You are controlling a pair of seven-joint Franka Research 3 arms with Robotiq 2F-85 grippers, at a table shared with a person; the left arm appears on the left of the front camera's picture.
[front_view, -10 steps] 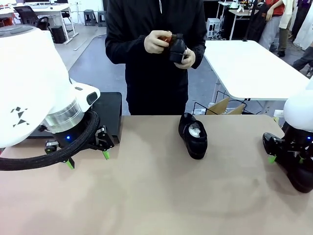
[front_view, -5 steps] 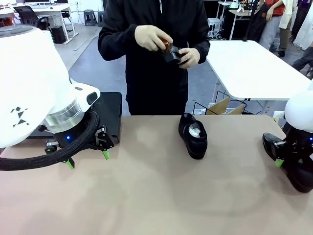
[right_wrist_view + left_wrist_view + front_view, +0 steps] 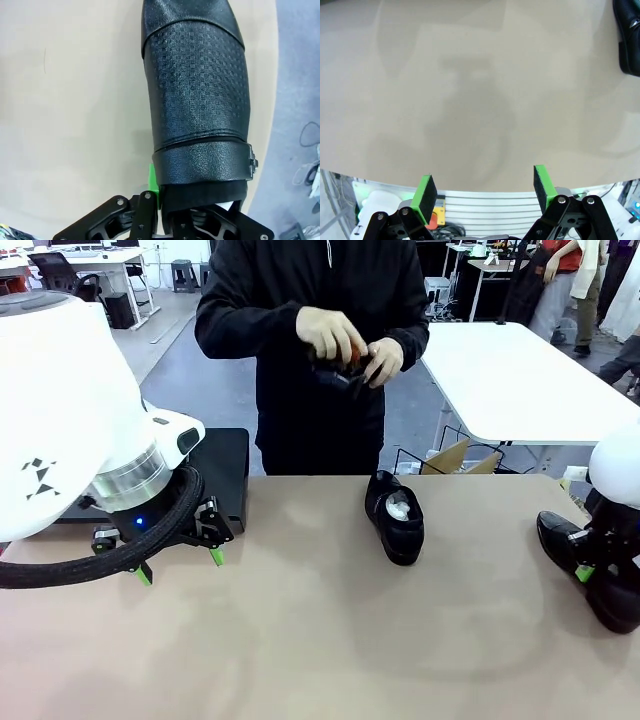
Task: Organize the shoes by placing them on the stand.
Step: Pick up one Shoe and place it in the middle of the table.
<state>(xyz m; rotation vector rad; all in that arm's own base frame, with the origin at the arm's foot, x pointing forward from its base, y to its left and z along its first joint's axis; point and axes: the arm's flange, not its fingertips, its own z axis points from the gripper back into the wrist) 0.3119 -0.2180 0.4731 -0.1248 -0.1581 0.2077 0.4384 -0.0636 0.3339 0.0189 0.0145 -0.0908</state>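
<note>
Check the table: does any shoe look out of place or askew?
Yes. The middle shoe sits slanted on the bare table, away from the stand at the far left. A second shoe lies at the table's right edge, with the right gripper shut on it.

Setting: open-plan robotics lab.
Evidence: white robot arm (image 3: 60,410), white tables (image 3: 510,370), office chair (image 3: 55,275), grey floor (image 3: 190,360), people (image 3: 565,280) standing beyond.
</note>
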